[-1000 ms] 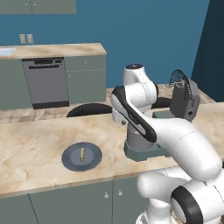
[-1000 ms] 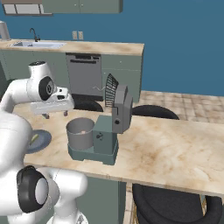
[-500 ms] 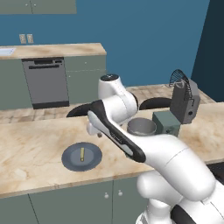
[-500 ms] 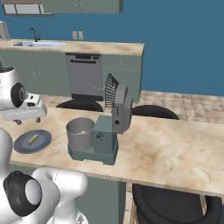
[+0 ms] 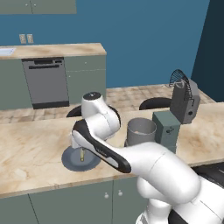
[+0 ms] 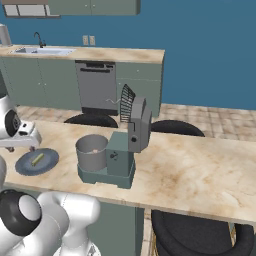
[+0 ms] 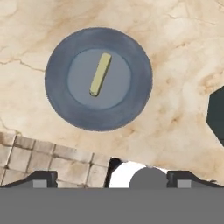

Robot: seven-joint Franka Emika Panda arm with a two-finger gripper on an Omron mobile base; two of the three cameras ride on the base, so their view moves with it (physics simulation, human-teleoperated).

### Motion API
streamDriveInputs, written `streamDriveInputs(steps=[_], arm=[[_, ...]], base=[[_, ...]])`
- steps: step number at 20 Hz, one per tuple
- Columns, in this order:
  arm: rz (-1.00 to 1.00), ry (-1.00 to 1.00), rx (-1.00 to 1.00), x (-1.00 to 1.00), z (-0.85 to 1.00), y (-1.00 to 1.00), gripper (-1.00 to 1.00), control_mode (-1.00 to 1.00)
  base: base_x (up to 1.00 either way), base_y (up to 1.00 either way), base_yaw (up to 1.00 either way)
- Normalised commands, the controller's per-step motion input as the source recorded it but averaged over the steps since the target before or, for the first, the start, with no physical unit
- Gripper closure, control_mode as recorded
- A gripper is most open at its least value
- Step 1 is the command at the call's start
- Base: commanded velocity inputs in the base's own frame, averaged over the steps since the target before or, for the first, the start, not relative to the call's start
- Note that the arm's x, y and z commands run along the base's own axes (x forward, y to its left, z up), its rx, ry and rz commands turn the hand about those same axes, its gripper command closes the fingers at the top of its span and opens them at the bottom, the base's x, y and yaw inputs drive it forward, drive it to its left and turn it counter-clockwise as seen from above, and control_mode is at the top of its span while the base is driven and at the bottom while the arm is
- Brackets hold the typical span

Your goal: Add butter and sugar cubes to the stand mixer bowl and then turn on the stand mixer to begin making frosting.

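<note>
The butter point(image 7: 100, 74), a thin yellow stick, lies near the middle of a dark round plate point(image 7: 61, 103) on the marble counter; it also shows as butter point(image 6: 37, 159) on the plate point(image 6: 24, 167) and as butter point(image 5: 82, 154) on the plate point(image 5: 70, 161). My gripper point(image 7: 113, 178) hangs straight above the plate, open and holding nothing, its fingertips point(image 7: 42, 177) far apart. From the right base view the gripper point(image 6: 20, 144) hovers over the plate's left side. The grey metal bowl point(image 6: 91, 152) point(image 5: 141, 131) sits on the dark grey-green stand mixer point(image 6: 129, 135) point(image 5: 177, 117), whose head is tilted up.
The mixer's dark base corner point(image 7: 216, 114) cuts into the hand view's right edge. The counter's edge and tiled floor point(image 7: 39, 153) lie just below the plate there. Dark stools point(image 6: 176, 127) stand beyond the counter, and a dishwasher point(image 6: 96, 87) is at the back wall.
My arm has swung away from the mixer bowl to the plate and now hangs over the butter. The plate, butter and mixer have stayed put.
</note>
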Motion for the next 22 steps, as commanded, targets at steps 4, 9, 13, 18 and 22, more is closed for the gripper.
streamDriveInputs(steps=[4,9,13,18,22], arm=[[-0.09,0.0,0.04,0.19,-0.35,0.29,-1.0,-1.0],[-0.11,0.0,0.04,0.31,-0.3,0.11,-1.0,-1.0],[-0.13,0.0,0.02,0.25,-0.31,0.03,-1.0,-1.0],[-0.14,0.0,0.0,0.21,-0.3,0.02,-1.0,-1.0],[-0.11,0.0,0.0,0.19,-0.25,0.09,-1.0,-1.0]], base=[[0.0,0.0,0.0],[0.0,0.0,0.0],[0.0,0.0,0.0],[0.0,0.0,0.0],[0.0,0.0,0.0]])
